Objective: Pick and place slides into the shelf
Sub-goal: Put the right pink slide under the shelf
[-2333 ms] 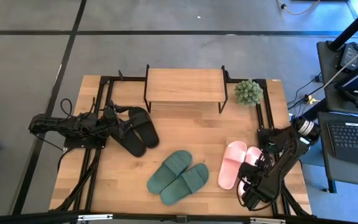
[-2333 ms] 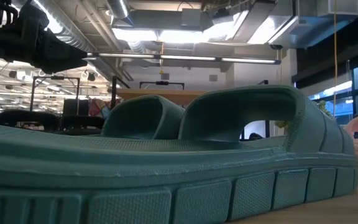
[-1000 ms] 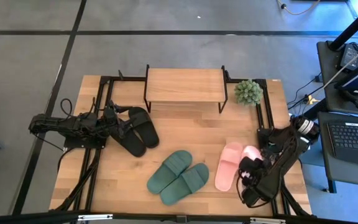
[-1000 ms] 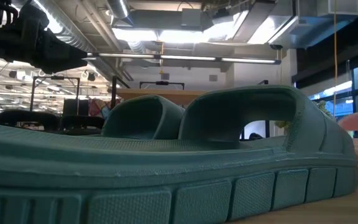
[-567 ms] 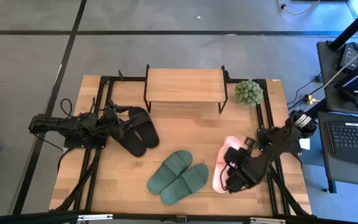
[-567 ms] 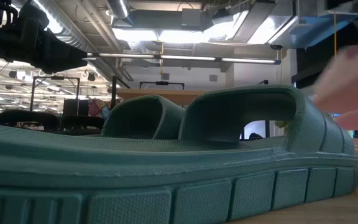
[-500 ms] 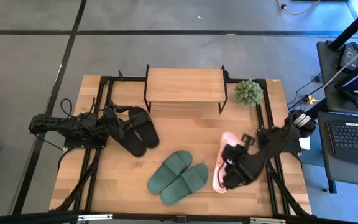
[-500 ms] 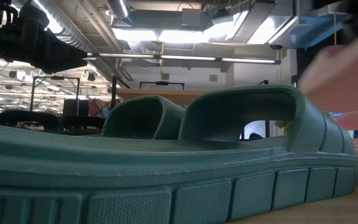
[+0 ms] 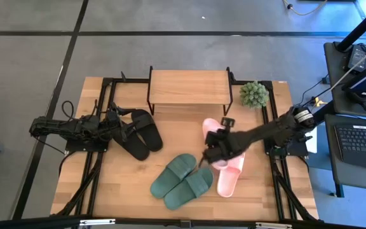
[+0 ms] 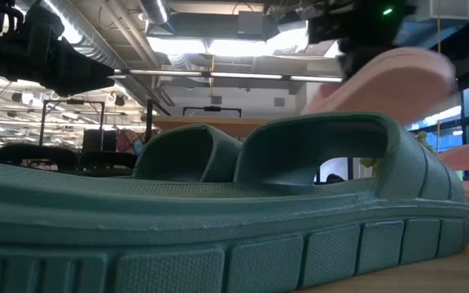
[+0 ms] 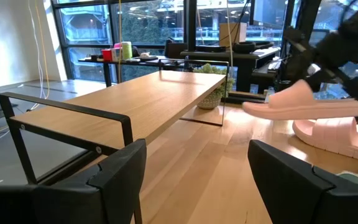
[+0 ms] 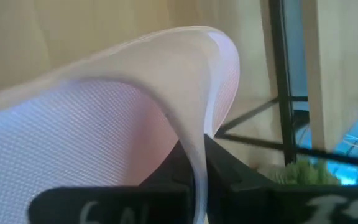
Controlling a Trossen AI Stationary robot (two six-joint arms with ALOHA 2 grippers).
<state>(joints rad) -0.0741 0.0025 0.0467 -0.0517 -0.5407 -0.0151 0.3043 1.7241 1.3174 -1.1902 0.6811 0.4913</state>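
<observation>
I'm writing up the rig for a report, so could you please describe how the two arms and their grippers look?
Both arms are dark, nearly black, built of slim jointed segments with thin black cables looped along them. The left gripper has broad, flat, matte black fingers with squared tips. The right gripper is equally dark and blocky; the right arm has a pale ring at its base joint.

You see one pink slide (image 9: 212,129) lifted off the table in front of the shelf (image 9: 189,87), its mate (image 9: 230,179) lying flat below. The green pair (image 9: 182,180) lies side by side near the front, the black pair (image 9: 141,133) at the left.
</observation>
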